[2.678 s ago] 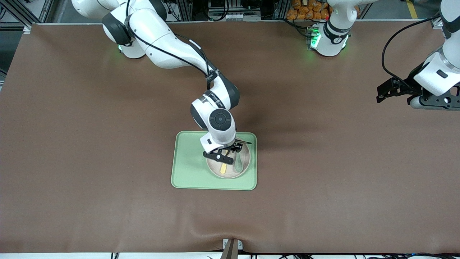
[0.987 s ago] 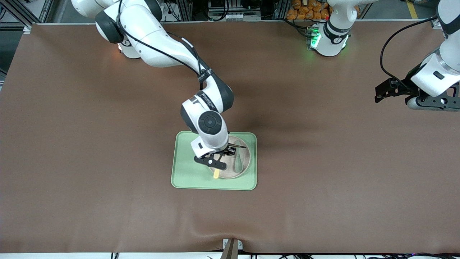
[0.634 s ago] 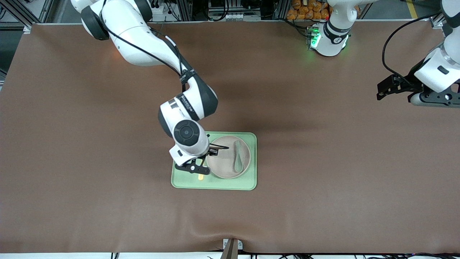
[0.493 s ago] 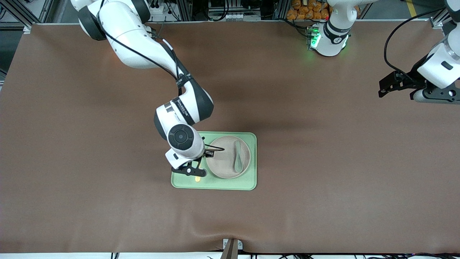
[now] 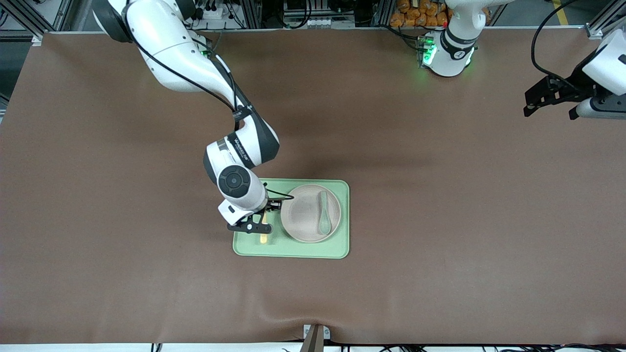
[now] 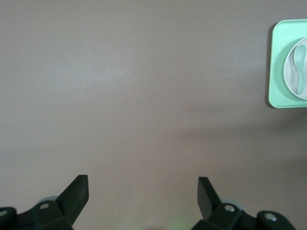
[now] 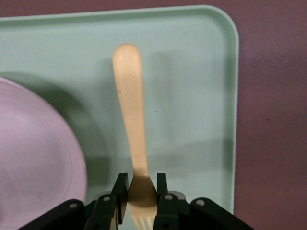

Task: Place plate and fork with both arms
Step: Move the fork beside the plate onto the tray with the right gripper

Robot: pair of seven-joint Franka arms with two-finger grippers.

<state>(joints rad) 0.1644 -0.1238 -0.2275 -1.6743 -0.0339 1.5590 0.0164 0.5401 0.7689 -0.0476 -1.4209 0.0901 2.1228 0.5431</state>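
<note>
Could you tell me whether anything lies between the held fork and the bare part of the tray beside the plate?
Nothing visible does. The right gripper, shut on the fork, holds it over bare tray beside the plate; the spoon lies on the plate, clear of it.

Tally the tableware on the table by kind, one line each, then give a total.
Tray: 1, light green
Plate: 1, on the tray
Spoon: 1, lying in the plate
Fork: 1, yellow, held by the right gripper over the tray beside the plate
Total: 4
</note>
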